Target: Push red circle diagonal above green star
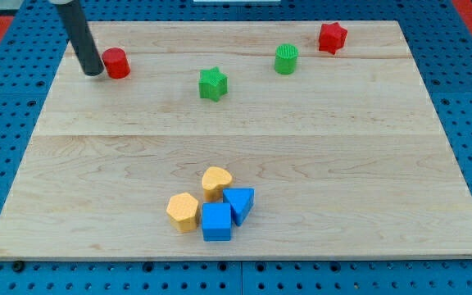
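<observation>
The red circle (116, 63) is a short red cylinder near the board's top left. The green star (213, 83) lies to its right and a little lower, well apart from it. My tip (93, 71) stands just left of the red circle, touching it or nearly so. The dark rod rises from the tip toward the view's top left.
A green cylinder (286, 59) and a red star (332, 38) sit at the top right. A yellow heart (216, 181), a yellow hexagon (183, 211), a blue cube (216, 221) and a blue triangle (240, 202) cluster at the bottom centre. The wooden board (367, 156) rests on blue pegboard.
</observation>
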Controlling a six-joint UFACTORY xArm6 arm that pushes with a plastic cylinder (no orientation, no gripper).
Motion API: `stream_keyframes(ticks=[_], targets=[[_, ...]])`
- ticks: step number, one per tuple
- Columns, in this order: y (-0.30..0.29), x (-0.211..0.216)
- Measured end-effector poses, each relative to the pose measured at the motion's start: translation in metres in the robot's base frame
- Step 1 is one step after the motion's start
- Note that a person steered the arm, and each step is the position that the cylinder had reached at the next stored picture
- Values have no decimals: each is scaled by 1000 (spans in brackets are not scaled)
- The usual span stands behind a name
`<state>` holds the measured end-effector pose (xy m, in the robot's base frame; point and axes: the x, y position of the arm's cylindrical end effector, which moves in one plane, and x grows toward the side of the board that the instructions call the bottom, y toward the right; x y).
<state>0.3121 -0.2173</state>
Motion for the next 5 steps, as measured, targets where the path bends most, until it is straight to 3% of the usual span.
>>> stream_keyframes(ticks=[2,5], targets=[[37,-6],[-2,119]])
